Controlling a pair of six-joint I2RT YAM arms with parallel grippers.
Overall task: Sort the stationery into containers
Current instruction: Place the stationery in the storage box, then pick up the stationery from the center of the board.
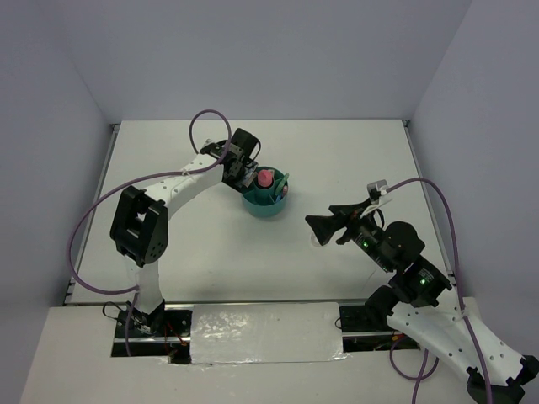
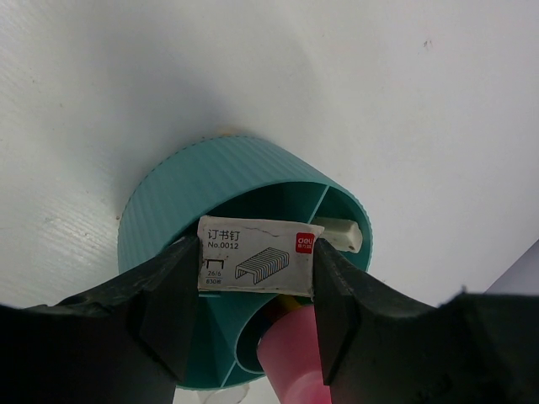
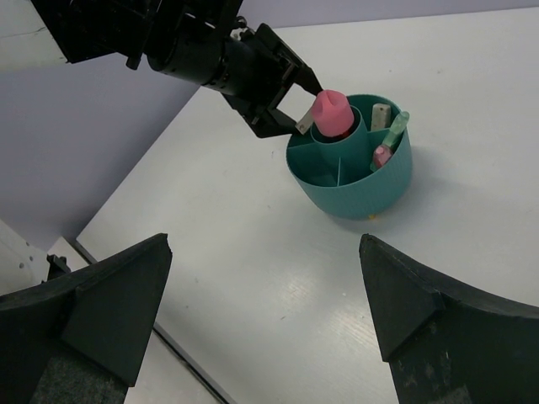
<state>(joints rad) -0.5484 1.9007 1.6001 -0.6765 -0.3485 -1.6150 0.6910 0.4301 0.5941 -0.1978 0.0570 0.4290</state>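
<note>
The round teal organiser (image 1: 268, 210) stands mid-table. A pink tube (image 1: 264, 178) stands in its central cup. My left gripper (image 1: 249, 178) is shut on a small white staples box (image 2: 257, 257) and holds it over the organiser's (image 2: 194, 185) ring compartments, next to the pink tube (image 2: 290, 358). A beige eraser (image 2: 341, 233) lies in one compartment. In the right wrist view the organiser (image 3: 370, 189) holds the pink tube (image 3: 331, 112), an eraser (image 3: 380, 116), a green capsule piece (image 3: 397, 126) and a pink one (image 3: 381, 156). My right gripper (image 1: 324, 227) is open and empty, right of the organiser.
A tiny yellowish speck (image 3: 370, 216) lies on the table at the organiser's base. Grey walls close in the table on the left, back and right. The left arm (image 1: 168, 189) reaches across the table's left half.
</note>
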